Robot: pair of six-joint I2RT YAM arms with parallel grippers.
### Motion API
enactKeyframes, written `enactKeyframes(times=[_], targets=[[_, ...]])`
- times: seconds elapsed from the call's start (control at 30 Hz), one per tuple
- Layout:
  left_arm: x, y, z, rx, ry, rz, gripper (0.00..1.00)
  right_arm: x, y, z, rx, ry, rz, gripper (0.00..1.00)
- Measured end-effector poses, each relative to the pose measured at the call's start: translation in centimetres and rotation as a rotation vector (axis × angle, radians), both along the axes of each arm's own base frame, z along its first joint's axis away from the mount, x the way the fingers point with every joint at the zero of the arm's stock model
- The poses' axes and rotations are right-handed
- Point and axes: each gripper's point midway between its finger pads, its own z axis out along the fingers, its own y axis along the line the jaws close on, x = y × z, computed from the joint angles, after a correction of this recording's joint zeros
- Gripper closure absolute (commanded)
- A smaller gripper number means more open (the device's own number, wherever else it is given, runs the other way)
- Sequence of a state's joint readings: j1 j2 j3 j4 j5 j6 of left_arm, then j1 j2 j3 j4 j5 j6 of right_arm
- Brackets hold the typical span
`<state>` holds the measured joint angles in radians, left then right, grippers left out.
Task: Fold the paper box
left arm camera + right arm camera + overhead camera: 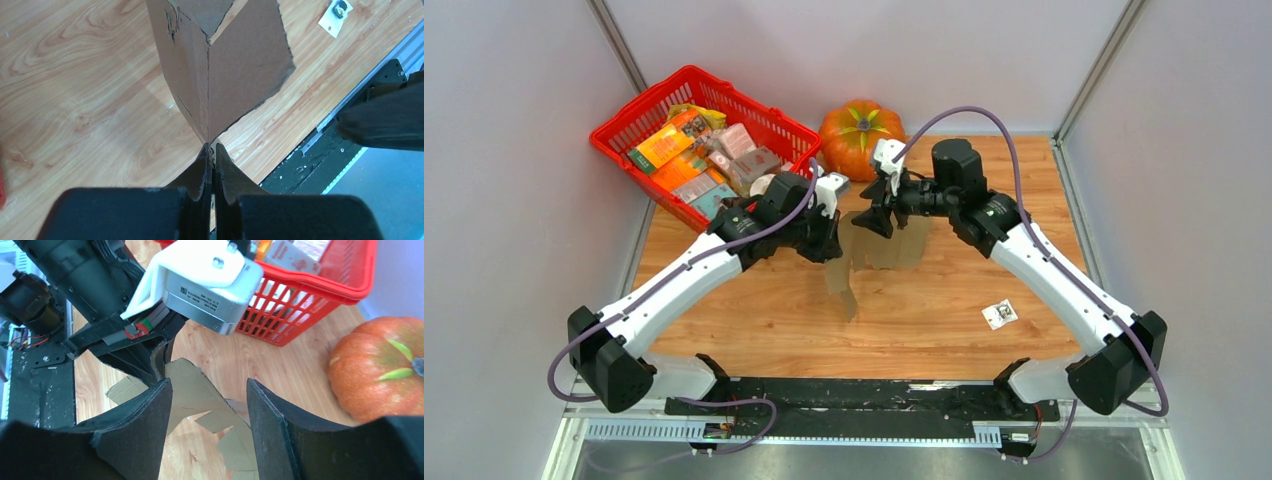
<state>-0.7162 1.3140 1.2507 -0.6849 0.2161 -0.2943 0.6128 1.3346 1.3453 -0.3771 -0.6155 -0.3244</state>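
Note:
The paper box (876, 250) is a brown die-cut cardboard sheet, partly bent and held up above the wooden table between the two arms. My left gripper (829, 238) is shut on one corner of it. In the left wrist view the fingertips (206, 155) pinch the corner where two panels (225, 75) meet at a crease. My right gripper (871, 216) is open at the edge of the sheet. In the right wrist view its gripper (207, 410) has the cardboard flaps (192, 390) showing between its spread fingers, and I cannot tell whether they touch.
A red basket (639, 115) of colourful packages stands at the back left. An orange pumpkin (861, 135) sits behind the grippers. A small white card with a black mark (999, 314) lies on the table near the right front. A black rail runs along the near edge.

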Motion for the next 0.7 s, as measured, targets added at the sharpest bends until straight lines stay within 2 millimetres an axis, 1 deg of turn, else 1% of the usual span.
enactKeyframes(times=[0.13, 0.33, 0.43, 0.47, 0.53, 0.57, 0.6, 0.63, 0.7], targets=[[-0.3, 0.0, 0.6, -0.012, -0.021, -0.029, 0.99, -0.2, 0.7, -1.1, -0.012, 0.02, 0.053, 0.41], [-0.8, 0.2, 1.5, -0.024, -0.055, -0.065, 1.0, -0.3, 1.3, -2.0, -0.018, 0.041, 0.091, 0.52], [-0.9, 0.3, 1.7, -0.025, -0.069, -0.078, 1.0, -0.3, 1.4, -2.3, -0.016, 0.052, 0.104, 0.63], [-1.0, 0.3, 1.7, -0.024, -0.072, -0.08, 1.0, -0.3, 1.4, -2.3, -0.013, 0.054, 0.108, 0.7], [-1.0, 0.4, 1.7, -0.023, -0.076, -0.083, 0.99, -0.4, 1.5, -2.2, -0.003, 0.054, 0.12, 0.79], [-1.0, 0.5, 1.7, -0.023, -0.079, -0.083, 0.98, -0.5, 1.6, -2.1, 0.003, 0.052, 0.126, 0.91], [-1.0, 0.5, 1.8, -0.022, -0.082, -0.082, 0.96, -0.7, 1.6, -2.0, 0.008, 0.059, 0.136, 0.96], [-0.9, 0.6, 1.8, -0.022, -0.085, -0.078, 0.94, -0.8, 1.7, -2.0, 0.011, 0.058, 0.143, 0.99], [-0.7, 0.9, 1.9, -0.019, -0.097, -0.062, 0.89, -1.0, 1.7, -1.8, 0.019, 0.064, 0.154, 1.0]])
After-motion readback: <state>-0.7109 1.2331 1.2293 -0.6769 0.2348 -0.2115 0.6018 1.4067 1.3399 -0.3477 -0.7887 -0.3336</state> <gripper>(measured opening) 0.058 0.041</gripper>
